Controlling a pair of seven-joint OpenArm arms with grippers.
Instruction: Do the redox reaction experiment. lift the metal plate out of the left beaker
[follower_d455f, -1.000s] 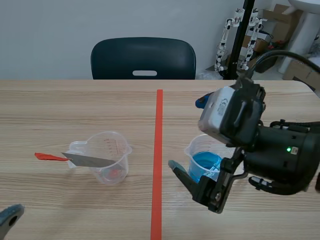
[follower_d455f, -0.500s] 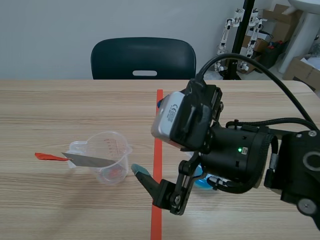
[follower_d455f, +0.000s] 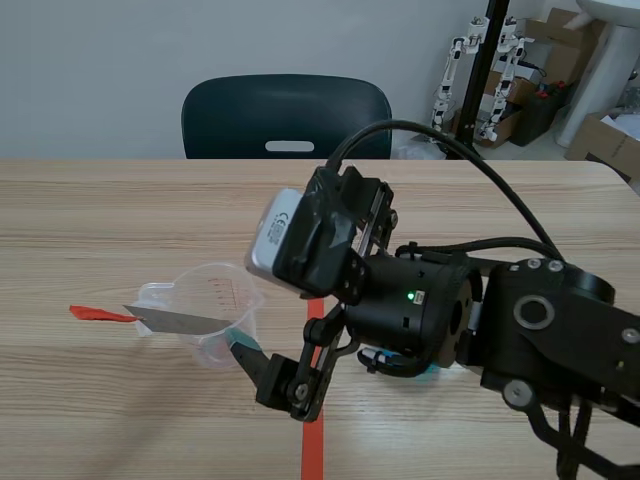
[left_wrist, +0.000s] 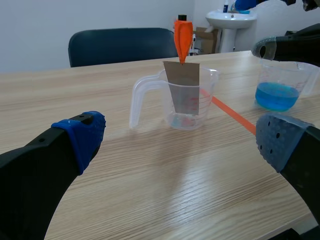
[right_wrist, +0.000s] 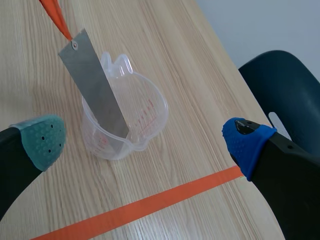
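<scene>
Black right gripper (right_wrist: 144, 139) is hovering nearer, jaws spread wide (left gripper (left_wrist: 181, 139), likewise released, is sitting farther off). Just ahead between its fingers, the left beaker (right_wrist: 150, 100) is holding the metal plate (right_wrist: 95, 85), slanting up and away over the rim.

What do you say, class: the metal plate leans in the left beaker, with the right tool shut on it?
Not quite. The metal plate does lean in the left beaker, but the right tool is open, not shut on it; the right wrist view shows its fingers wide apart, off the plate.
</scene>
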